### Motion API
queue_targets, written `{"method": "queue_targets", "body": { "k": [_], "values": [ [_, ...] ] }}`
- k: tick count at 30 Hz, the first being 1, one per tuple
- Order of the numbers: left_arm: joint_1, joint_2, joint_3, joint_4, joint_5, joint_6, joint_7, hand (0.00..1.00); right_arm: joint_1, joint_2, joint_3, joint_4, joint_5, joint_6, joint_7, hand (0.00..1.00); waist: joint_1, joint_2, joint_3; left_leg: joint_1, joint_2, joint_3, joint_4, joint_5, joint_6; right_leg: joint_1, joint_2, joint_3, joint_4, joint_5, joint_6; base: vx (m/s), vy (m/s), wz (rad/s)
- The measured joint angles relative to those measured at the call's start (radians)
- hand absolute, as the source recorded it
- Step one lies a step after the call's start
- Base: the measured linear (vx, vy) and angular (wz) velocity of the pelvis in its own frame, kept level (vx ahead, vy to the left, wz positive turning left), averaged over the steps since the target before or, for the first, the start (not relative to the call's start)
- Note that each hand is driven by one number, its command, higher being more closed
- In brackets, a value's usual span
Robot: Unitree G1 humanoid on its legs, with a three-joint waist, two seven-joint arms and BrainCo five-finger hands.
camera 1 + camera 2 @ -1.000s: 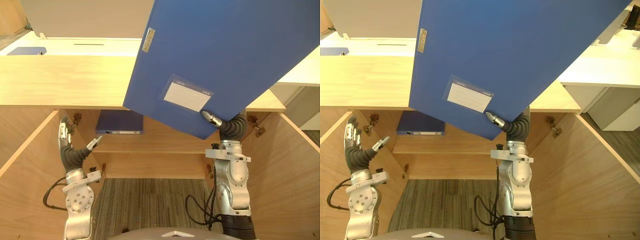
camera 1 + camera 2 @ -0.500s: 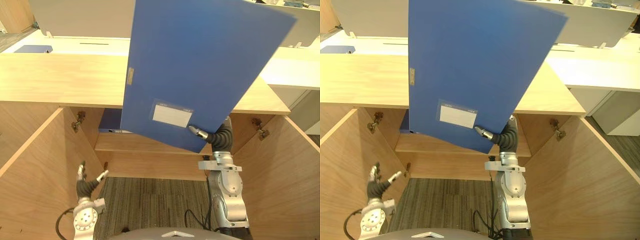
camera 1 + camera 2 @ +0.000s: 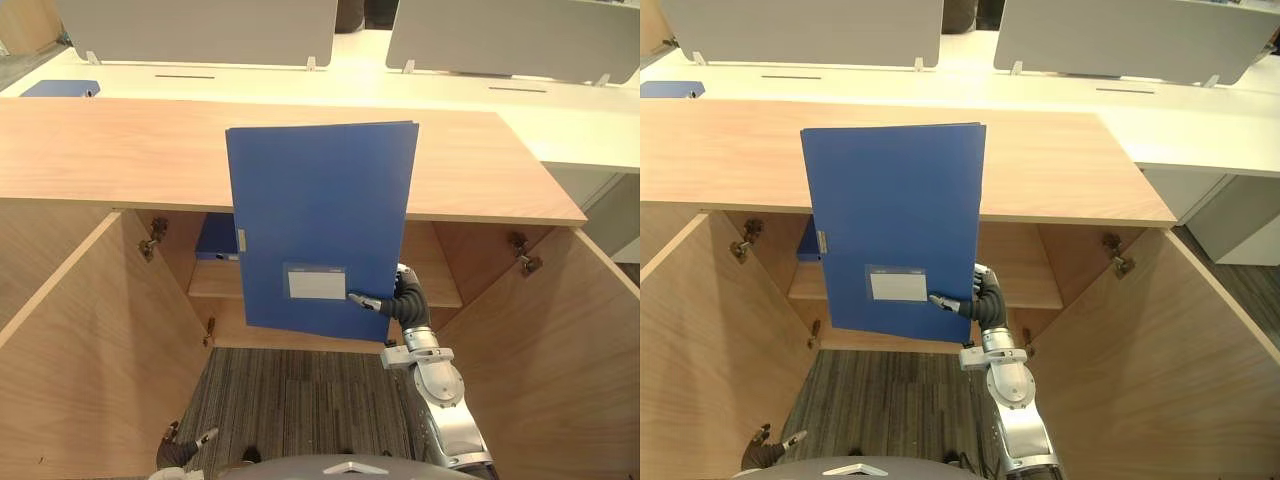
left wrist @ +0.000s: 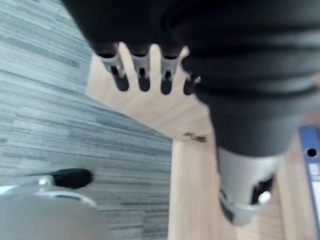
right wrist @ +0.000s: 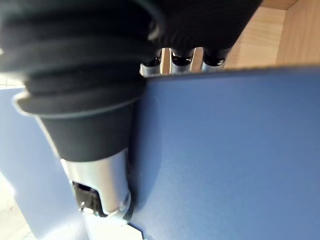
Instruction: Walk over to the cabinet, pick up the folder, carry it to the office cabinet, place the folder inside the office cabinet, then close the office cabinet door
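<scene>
upright blue folder (image 3: 320, 220) before the open cabinet (image 3: 130, 150), its lower corner in a thumb-and-finger pinch of the right hand (image 3: 392, 302)

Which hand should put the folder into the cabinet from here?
Right. The right hand pinches the blue folder by its lower corner and holds it upright in front of the open cabinet's shelf. The left hand hangs low near the floor, fingers straight, holding nothing.

My right robot hand (image 3: 395, 303) has a matt, ribbed dark cover and silver metal fingers (image 5: 181, 59). The folder (image 3: 320, 210) is smooth, matt blue, with a paper label (image 3: 315, 282). The cabinet (image 3: 120, 150) is satin wood grain. The floor (image 3: 300, 400) is ribbed carpet.
</scene>
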Motion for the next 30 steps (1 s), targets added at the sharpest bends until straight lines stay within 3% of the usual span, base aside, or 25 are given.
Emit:
{"method": "queue_targets", "body": {
  "k": [1,3,4,8,12,16,18,30],
  "values": [
    [-0.008,0.002,0.000,0.004,0.000,0.003,0.000,0.00,-0.010,-0.004,0.017,0.000,-0.009,0.000,-0.010,1.00,0.001,-0.010,0.010,-0.024,0.004,0.006,0.027,-0.009,0.001,-0.025,0.000,0.008,0.025,-0.002,-0.002,-0.05,-0.005,-0.20],
    [-0.050,0.004,0.002,0.003,-0.001,0.003,0.002,0.00,-0.044,-0.004,0.032,-0.011,-0.041,0.001,-0.032,1.00,-0.002,-0.002,0.076,-0.138,0.024,0.009,0.189,-0.073,0.003,-0.105,-0.003,0.018,0.108,-0.022,-0.013,-0.09,-0.020,-0.16],
    [-0.085,0.002,0.002,0.000,-0.002,0.004,0.003,0.00,-0.071,-0.006,0.046,-0.030,-0.062,0.001,-0.052,1.00,-0.001,0.008,0.121,-0.227,0.049,0.013,0.323,-0.127,0.003,-0.177,0.000,0.030,0.196,-0.052,-0.014,-0.18,-0.016,-0.18],
    [-0.155,-0.015,0.003,-0.032,-0.005,0.004,0.016,0.00,-0.151,-0.026,0.126,-0.111,-0.133,0.007,-0.092,1.00,0.007,0.044,0.198,-0.487,0.115,0.025,0.671,-0.274,0.004,-0.465,-0.001,0.066,0.551,-0.194,-0.021,-0.21,0.020,-0.25],
    [-0.166,-0.020,0.010,-0.090,-0.006,0.001,0.030,0.00,-0.165,-0.030,0.152,-0.228,-0.179,0.006,-0.130,1.00,0.018,0.049,0.214,-0.638,0.149,0.017,0.874,-0.373,0.004,-0.627,-0.003,0.083,0.766,-0.300,-0.027,-0.11,0.000,-0.10],
    [-0.137,-0.038,-0.006,-0.251,-0.025,0.000,0.044,0.00,-0.199,-0.036,0.136,-0.303,-0.198,0.006,-0.173,1.00,0.027,0.053,0.230,-0.761,0.157,-0.013,1.011,-0.416,0.004,-0.743,-0.020,0.079,0.910,-0.350,-0.027,-0.03,0.008,0.12],
    [-0.093,-0.051,-0.033,-0.379,-0.036,-0.022,0.039,0.00,-0.240,-0.035,0.112,-0.326,-0.205,0.006,-0.189,1.00,0.038,0.064,0.254,-0.829,0.158,-0.027,1.082,-0.445,0.006,-0.805,-0.029,0.078,0.983,-0.382,-0.027,-0.03,0.027,0.10],
    [-0.075,-0.060,-0.059,-0.636,-0.044,-0.058,0.002,0.00,-0.355,-0.044,0.011,-0.333,-0.212,0.000,-0.236,1.00,0.085,0.084,0.374,-1.119,0.154,-0.061,1.284,-0.491,0.004,-1.094,-0.054,0.093,1.221,-0.463,-0.028,-0.05,-0.018,0.08]
  ]
}}
